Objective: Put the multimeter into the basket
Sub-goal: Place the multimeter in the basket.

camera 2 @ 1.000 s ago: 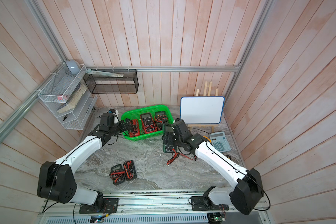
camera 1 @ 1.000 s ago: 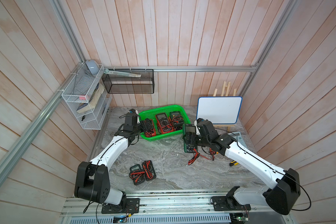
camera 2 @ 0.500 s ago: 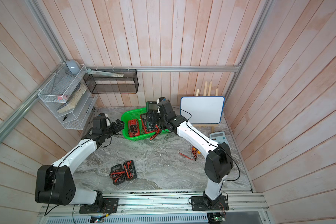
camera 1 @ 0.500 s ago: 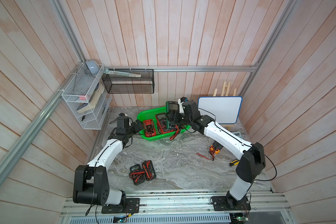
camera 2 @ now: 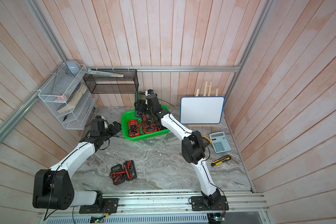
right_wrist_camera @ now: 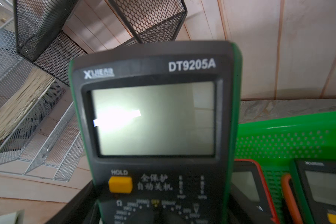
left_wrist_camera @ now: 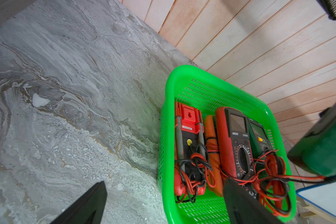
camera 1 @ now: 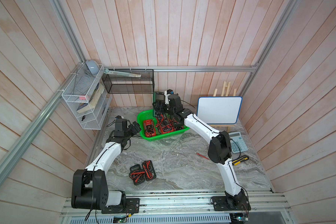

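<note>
Marble desk (camera 1: 182, 164) first: the green basket (camera 1: 159, 137) sits at the back with three other meters (left_wrist_camera: 233, 139) and their tangled leads inside. The green DT9205A multimeter (camera 1: 159, 96) isn't in yet. It's up in the air over the basket's back corner, standing upright, with the right gripper (camera 1: 159, 108) clamped around its lower half. The left gripper (camera 1: 135, 127) is wide open with nothing in it, just beside the basket's left end.
</note>
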Controlling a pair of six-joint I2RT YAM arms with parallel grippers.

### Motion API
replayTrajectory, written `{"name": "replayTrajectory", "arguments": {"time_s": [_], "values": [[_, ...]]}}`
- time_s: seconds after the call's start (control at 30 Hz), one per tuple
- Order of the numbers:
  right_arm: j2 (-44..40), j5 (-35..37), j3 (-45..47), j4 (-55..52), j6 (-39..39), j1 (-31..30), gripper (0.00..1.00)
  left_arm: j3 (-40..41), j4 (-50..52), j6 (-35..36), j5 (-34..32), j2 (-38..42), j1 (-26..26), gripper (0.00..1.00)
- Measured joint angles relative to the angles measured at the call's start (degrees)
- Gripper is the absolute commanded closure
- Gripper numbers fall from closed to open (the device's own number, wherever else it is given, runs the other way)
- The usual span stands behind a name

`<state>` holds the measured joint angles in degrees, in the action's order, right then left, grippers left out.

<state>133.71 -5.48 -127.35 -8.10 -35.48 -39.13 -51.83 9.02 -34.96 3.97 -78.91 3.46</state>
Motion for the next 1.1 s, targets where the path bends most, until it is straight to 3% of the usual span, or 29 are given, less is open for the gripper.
{"name": "replayTrajectory", "arguments": {"time_s": [0.13,0.47,0.57,0.8,1.1], "values": [[4.37,-0.02,-5.27,-2.29,0.90,-1.60,0.59,0.39,0.02,-0.02,0.00,0.09,-0.31,0.00],[7.63,0.66,-5.49,-6.67,3.67,-6.01,0.54,1.18,-0.02,-0.04,0.04,0.17,-0.57,0.00],[7.63,1.57,-4.35,-7.10,4.24,-6.38,0.47,1.18,-0.02,-0.07,0.04,0.20,-0.57,0.00],[7.63,3.91,-3.39,-9.09,4.28,-6.56,0.18,1.18,0.00,-0.07,0.07,0.20,-0.83,0.00],[7.89,4.33,-3.41,-10.03,4.35,-6.60,0.02,1.18,0.00,-0.24,0.13,0.20,-0.85,0.00]]}}
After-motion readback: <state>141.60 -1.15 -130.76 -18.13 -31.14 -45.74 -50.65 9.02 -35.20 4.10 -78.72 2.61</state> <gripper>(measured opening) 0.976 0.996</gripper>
